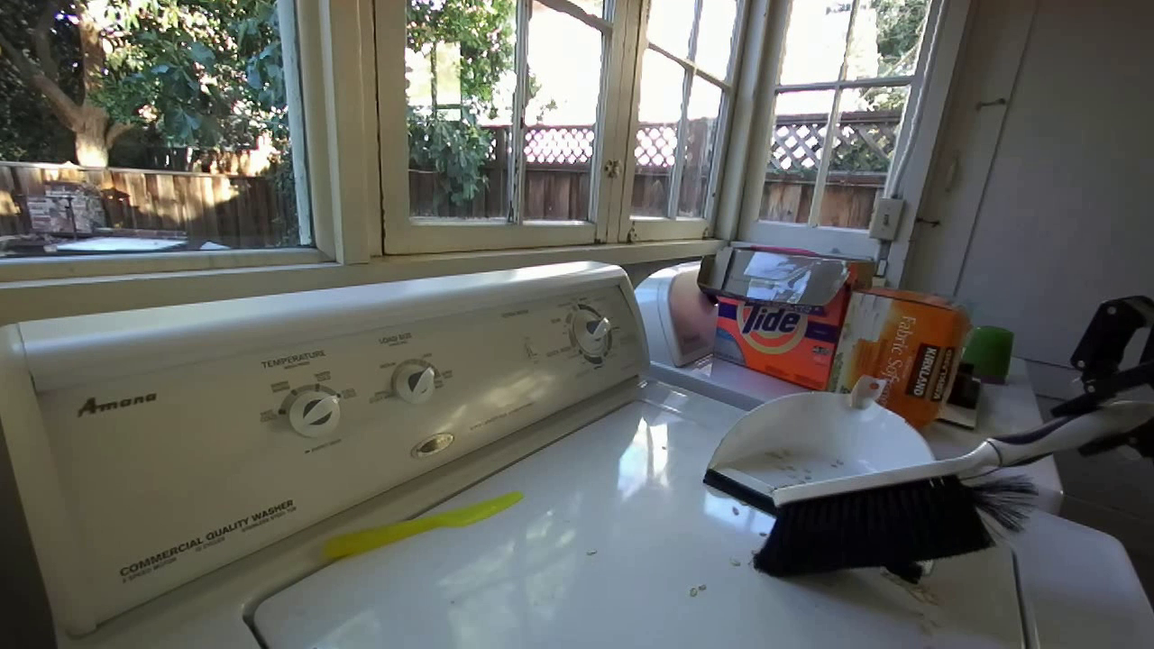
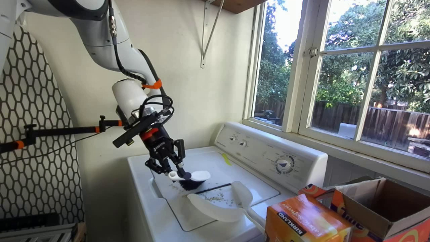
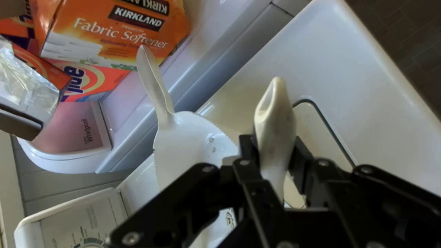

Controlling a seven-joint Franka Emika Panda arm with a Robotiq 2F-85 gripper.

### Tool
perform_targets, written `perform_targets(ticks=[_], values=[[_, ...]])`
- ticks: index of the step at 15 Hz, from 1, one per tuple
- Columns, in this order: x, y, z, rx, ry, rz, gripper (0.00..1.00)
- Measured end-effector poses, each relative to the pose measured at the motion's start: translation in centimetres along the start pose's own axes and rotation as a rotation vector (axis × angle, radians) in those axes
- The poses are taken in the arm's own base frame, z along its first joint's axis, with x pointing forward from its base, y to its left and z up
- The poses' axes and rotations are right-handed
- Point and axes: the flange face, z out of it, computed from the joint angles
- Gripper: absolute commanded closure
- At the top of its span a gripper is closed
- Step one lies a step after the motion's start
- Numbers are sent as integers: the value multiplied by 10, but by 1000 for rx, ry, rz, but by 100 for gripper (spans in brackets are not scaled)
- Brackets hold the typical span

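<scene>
So the gripper (image 3: 274,156) is clamped on the white handle (image 3: 275,127) of a hand brush (image 1: 874,532), black bristles down over the Amana washer (image 1: 433,599) lid. Right beside it there's a white dustpan (image 1: 825,424) with pale bits (image 2: 218,197) in it, handle pointing at the Kirkland fabric softener box (image 3: 120,34). Yellow utensil (image 1: 388,537) lies near the control panel (image 1: 207,442).

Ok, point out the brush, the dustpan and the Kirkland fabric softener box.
Brush (image 1: 874,532), in an exterior view: on its black bristles.
Dustpan (image 2: 218,212), in an exterior view: on its curved white wall.
Kirkland fabric softener box (image 3: 113,36), wrist view: on its printed face.
</scene>
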Motion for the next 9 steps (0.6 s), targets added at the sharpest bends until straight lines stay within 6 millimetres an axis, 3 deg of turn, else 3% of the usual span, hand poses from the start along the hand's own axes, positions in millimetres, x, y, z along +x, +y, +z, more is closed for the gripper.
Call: perform_targets(ticks=[3, 9], values=[[-5, 1, 0, 9, -40, 24, 93], [-26, 7, 21, 10, -143, 79, 93]])
